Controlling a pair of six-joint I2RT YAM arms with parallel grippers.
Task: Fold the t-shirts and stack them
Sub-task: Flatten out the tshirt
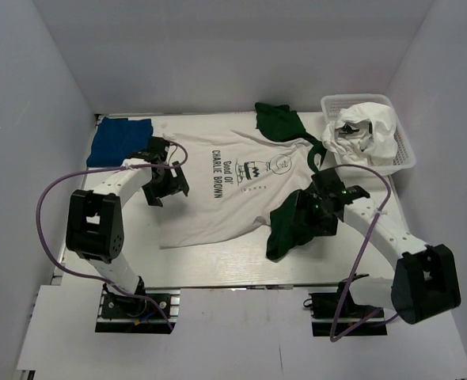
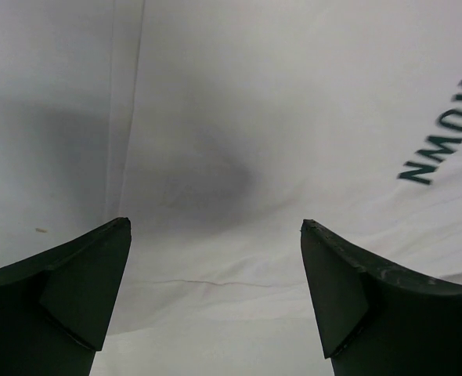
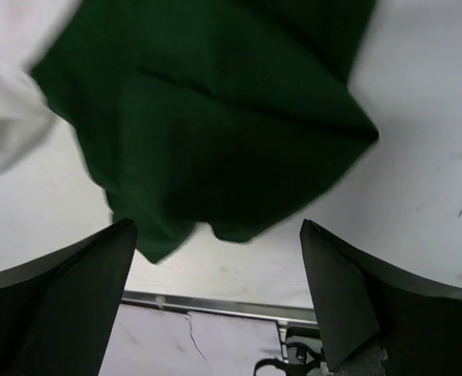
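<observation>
Find white tee, print up, spread across middle of desk, with one green sleeve bunched at far edge and the other crumpled on right side. Find blue tee folded flat at far left corner, near white tee. Note left fingers parted, empty, above white fabric. Note right fingers parted, holding nothing, over nearer green sleeve. See basket at far right, holding white cloth.

The white tee bears dark print reading "Good Ol' CHARLIE BROWN"; the left wrist view catches only "BROWN", its B partly cut off.
</observation>
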